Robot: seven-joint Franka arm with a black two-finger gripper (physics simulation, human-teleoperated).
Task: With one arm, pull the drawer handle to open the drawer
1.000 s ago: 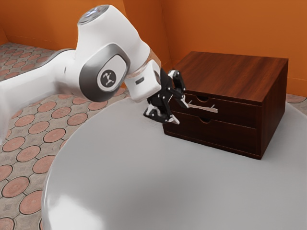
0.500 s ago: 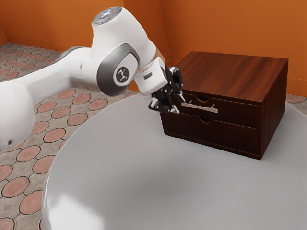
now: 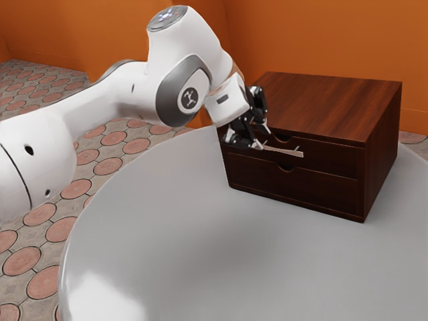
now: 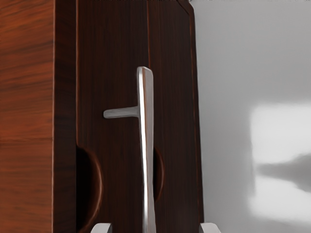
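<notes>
Fingers (image 4: pixel 101 228): apart, straddling handle (image 3: pixel 281 151) end, not clamped.
Handle: thin metal bar on upper drawer (image 3: pixel 328 152), stiff, likely slick; grip near its post (image 4: pixel 119 113).
Drawer: looks shut; should slide lightly.
Cabinet (image 3: pixel 334 100): wood, far side of worktop (image 3: pixel 200 254); may shift.

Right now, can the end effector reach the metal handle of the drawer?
Likely yes: the end effector is at the handle, its open fingers on either side of it, nothing in between.
</notes>
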